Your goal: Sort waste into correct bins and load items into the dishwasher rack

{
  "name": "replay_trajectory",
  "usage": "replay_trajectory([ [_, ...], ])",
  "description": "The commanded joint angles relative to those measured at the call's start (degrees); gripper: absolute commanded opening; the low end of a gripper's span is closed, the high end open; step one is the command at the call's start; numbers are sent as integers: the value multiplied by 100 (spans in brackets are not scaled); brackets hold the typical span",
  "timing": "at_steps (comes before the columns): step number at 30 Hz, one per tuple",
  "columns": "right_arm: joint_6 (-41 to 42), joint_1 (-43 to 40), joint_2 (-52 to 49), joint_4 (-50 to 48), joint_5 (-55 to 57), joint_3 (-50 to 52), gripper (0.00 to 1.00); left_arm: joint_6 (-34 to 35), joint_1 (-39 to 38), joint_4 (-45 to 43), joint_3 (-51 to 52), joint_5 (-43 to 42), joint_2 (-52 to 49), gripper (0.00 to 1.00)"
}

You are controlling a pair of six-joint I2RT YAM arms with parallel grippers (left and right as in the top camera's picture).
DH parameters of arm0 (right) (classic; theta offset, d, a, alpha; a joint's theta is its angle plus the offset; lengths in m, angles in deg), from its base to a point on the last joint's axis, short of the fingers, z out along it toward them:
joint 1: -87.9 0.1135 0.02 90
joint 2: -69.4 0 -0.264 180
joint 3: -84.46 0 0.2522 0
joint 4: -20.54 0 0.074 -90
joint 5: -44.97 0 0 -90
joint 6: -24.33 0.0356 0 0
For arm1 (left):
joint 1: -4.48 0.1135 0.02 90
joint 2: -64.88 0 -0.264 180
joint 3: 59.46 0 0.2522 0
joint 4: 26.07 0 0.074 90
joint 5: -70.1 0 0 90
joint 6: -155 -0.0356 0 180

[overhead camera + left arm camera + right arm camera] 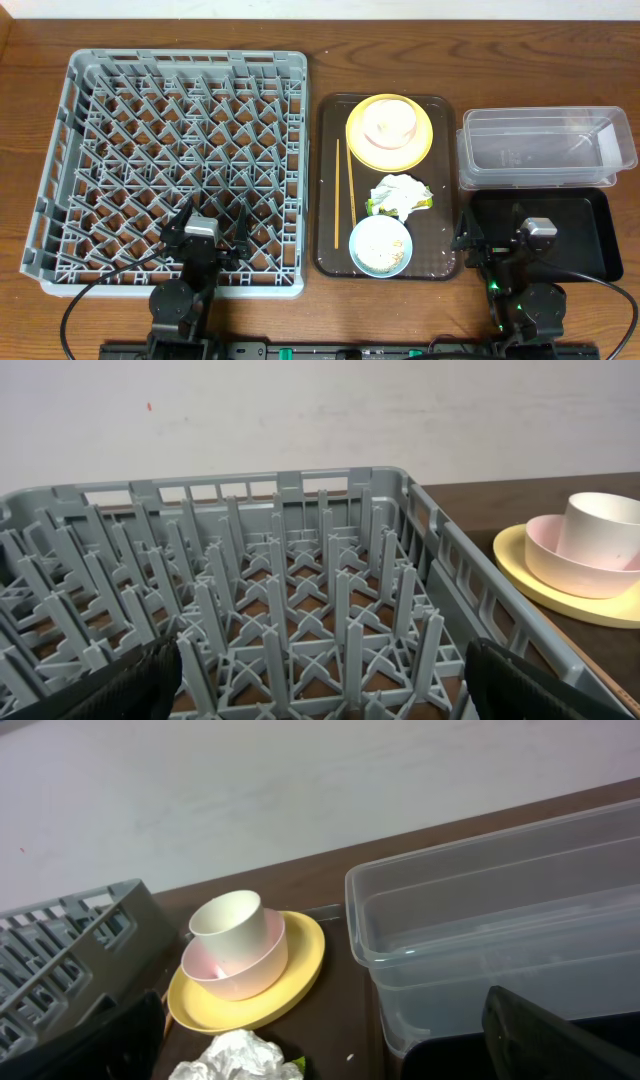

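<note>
The napkin point(402, 192), crumpled and white, lies in the middle of the dark brown serving tray point(435, 258), at the centre of the tabletop point(320, 40). A yellow-green wrapper point(372, 208) peeks out from beneath it. Just nearer the front edge stands the light blue bowl point(353, 245), holding pale food scraps point(380, 247). Toward the far edge is the yellow plate point(354, 135). It carries the pink bowl point(240, 978), and the white cup point(228, 928) stands inside that. The chopsticks point(338, 195) lie along the tray's left side, pointing from front to back.

The grey dishwasher rack point(170, 140) fills the left half of the tabletop, with nothing on its pegs. Near the right edge is the clear tub point(545, 148), and the black tray point(575, 245) lies just in front of it.

The left end effector point(320, 680) hangs over the rack's front edge, spread wide and holding nothing. The right end effector point(325, 1040) hangs over the left part of the black tray, likewise wide apart and empty.
</note>
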Motion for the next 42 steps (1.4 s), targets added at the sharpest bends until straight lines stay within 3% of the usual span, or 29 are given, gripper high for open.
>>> replay_trajectory([
  [1, -63, 44, 20, 22, 0, 4, 99, -79, 28, 240, 61, -15, 24, 92],
  [34, -63, 44, 20, 22, 0, 4, 99, -87, 28, 168, 61, 251, 24, 92],
  [38, -63, 44, 20, 22, 0, 4, 99, -699, 35, 258, 61, 1172, -15, 91],
  [42, -63, 44, 20, 22, 0, 4, 99, -822, 31, 225, 61, 1510, -59, 92],
])
